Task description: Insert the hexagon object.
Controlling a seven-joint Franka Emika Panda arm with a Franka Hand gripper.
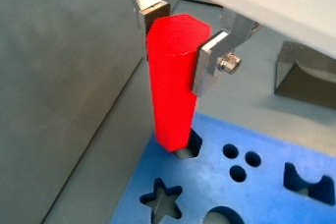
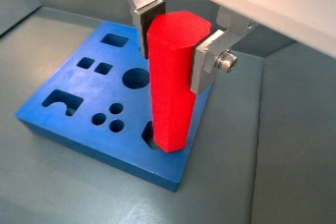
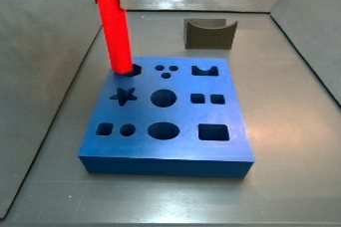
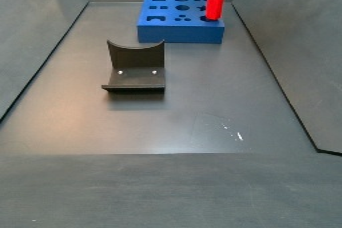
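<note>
Standing upright, the hexagon object (image 2: 171, 81) is pinched near its top by the fingers (image 2: 206, 63) of the gripper (image 1: 178, 33), its lower end just above a corner hole of the blue block (image 3: 170, 116). Beyond the block, a dark grey notched block (image 4: 134, 68) rests on the desk (image 4: 201, 132). For clean seating, the rod should be kept vertical, facets aligned, and lowered slowly.

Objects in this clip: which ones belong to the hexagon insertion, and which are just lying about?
In use:
- long red faceted rod, upright, its lower end at a corner hole
- blue block with shaped cut-outs
- gripper, shut on the rod's top

Lying about:
- dark grey block with a curved notch, on the floor apart from the blue block
</note>
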